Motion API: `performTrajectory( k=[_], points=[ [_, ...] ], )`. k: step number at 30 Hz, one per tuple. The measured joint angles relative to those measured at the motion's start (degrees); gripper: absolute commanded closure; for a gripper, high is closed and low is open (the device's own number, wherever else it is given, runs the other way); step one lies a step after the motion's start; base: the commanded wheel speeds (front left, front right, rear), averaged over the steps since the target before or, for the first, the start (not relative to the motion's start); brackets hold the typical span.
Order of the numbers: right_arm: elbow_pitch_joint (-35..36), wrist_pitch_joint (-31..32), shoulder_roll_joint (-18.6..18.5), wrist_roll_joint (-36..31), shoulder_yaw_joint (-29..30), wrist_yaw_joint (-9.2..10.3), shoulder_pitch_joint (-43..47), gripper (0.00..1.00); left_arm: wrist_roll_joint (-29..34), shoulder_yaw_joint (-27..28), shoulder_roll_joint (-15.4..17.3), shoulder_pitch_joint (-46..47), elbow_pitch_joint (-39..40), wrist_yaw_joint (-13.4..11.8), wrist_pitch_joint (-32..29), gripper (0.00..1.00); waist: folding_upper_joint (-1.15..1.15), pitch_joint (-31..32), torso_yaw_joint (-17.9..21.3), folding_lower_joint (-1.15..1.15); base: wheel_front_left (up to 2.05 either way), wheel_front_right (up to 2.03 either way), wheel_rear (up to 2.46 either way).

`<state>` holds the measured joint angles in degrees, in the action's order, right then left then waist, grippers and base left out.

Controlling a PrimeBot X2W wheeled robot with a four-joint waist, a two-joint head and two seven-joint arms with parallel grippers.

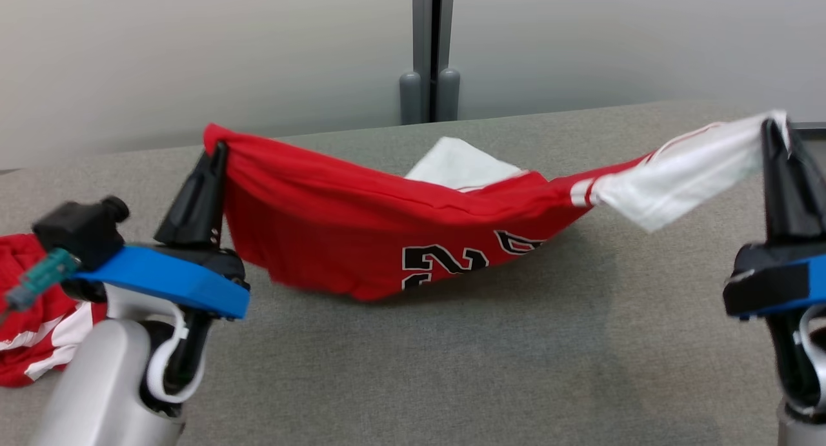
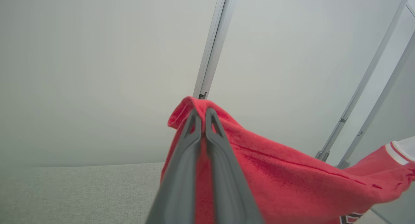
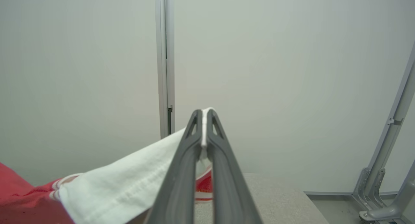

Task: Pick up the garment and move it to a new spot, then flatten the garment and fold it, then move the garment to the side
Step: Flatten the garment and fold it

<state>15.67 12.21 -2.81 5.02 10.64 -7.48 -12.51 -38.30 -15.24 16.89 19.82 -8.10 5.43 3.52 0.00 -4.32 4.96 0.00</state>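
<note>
Clamped on the shirt (image 1: 361,239): red corner in left fingers (image 1: 197,204), white sleeve in right fingers (image 1: 784,188). Soft, light, sagging mid-span; best held at edges, pulled taut.

head: above, facing forward-down over table (image 1: 413,368) | wrists: close, tilted up at wall (image 2: 97,71) | shared: garment (image 1: 310,226)

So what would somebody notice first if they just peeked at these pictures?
The big red jersey with black numbers, stretched like a hammock across the middle and sagging toward the grey table. The left fingers pinch its red end, and the right fingers pinch its white sleeve. Another red and white cloth lies bunched at the table's near left edge.
</note>
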Motion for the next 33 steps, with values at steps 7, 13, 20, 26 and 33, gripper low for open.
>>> performTrajectory(
  k=[7,13,20,26,33],
  points=[
    [4.8,2.6,-6.4,-1.9,-1.2,-0.01,-9.6,1.00,-4.0,2.7,4.2,2.4,12.5,-2.3,-9.8,1.00,0.00,1.2,0.9,0.00,0.00,0.00,0.00],
    [-0.6,3.6,-12.3,0.5,-4.4,0.00,-17.2,1.00,-4.1,2.9,6.9,5.1,14.9,-3.4,-15.3,1.00,0.00,-0.3,1.2,0.00,0.00,0.00,0.00],
    [-14.0,1.2,-14.8,5.1,-12.7,-0.01,-27.9,1.00,-8.2,4.9,6.0,11.2,10.2,-5.0,-18.4,1.00,0.00,-7.0,2.8,0.01,0.00,0.00,0.00],
    [-26.8,-5.3,-12.6,7.3,-16.3,-0.01,-43.7,1.00,-9.4,7.2,8.1,21.3,3.6,-5.2,-20.9,1.00,0.00,-15.2,4.5,0.02,0.00,0.00,0.00],
    [-37.5,-21.1,-8.6,1.9,-13.5,-0.02,-64.1,1.00,-5.4,9.4,10.1,37.3,-2.6,-4.3,-14.7,1.00,0.00,-21.6,5.0,0.03,0.00,0.00,0.00]
  ],
)
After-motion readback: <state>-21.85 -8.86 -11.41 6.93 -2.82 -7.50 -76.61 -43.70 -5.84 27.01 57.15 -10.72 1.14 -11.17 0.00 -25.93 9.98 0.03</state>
